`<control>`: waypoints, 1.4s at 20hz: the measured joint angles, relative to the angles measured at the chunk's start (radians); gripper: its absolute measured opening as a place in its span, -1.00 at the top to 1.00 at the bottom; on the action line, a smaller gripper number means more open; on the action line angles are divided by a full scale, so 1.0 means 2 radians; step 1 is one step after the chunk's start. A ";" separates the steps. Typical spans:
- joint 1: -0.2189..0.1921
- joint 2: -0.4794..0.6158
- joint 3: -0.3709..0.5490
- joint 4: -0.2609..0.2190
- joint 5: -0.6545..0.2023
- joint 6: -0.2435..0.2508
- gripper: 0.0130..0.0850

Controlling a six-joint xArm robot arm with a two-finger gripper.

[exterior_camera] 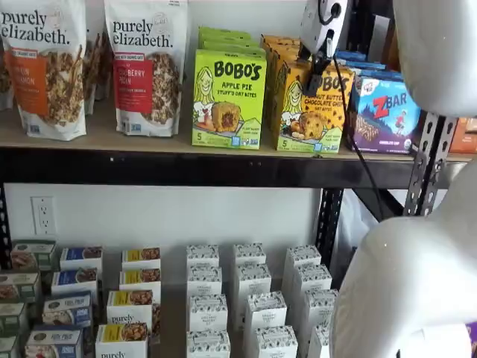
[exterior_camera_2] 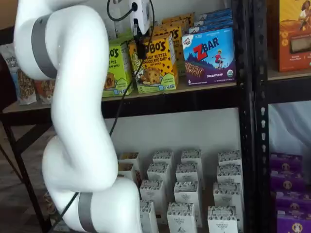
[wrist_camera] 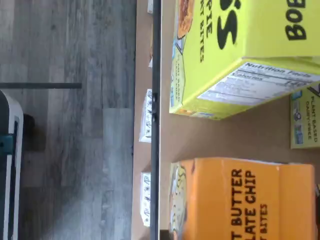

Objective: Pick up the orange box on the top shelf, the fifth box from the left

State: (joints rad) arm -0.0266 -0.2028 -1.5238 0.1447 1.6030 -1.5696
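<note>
My gripper [exterior_camera: 317,80] hangs in front of the orange box [exterior_camera: 311,107], its black fingers seen side-on, so I cannot tell how wide they stand, and they hold nothing. That box sits on the top shelf [exterior_camera: 179,145], the lime-green carton [exterior_camera: 228,99] just at its nine o'clock and the blue Zbar box [exterior_camera: 387,113] at three. If I close off-centre, a finger may shove a neighbour or skew the orange box backward.

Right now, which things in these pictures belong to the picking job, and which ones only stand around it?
Belongs to the job:
- the orange box
- the top shelf
- the hand, in front of the orange box; its fingers show no clear gap

Only standing around:
- the green Apple Pie box
- the blue Zbar box
- the granola bags
- the small white cartons below
</note>
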 joint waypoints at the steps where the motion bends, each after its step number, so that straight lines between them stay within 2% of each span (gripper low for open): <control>1: 0.000 0.000 0.000 0.001 0.000 0.000 -0.11; 11: -0.001 0.002 -0.003 -0.001 0.002 -0.001 -0.11; 12: -0.002 -0.001 0.001 0.004 -0.004 -0.002 0.00; 13: -0.003 -0.004 0.005 0.006 -0.008 -0.002 0.00; 15: -0.004 -0.006 0.008 0.010 -0.013 -0.003 0.22; 16: -0.005 -0.006 0.008 0.010 -0.014 -0.003 0.22; 17: -0.005 -0.006 0.008 0.011 -0.014 -0.004 0.33; 18: -0.005 -0.006 0.008 0.011 -0.014 -0.004 0.33; 21: -0.006 -0.007 0.008 0.013 -0.015 -0.004 0.56; 22: -0.006 -0.007 0.008 0.014 -0.015 -0.004 0.56; 23: -0.006 -0.007 0.007 0.015 -0.014 -0.004 0.67; 28: -0.003 -0.005 0.003 0.006 -0.011 -0.002 0.67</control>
State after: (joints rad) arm -0.0320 -0.2136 -1.5171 0.1560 1.5819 -1.5734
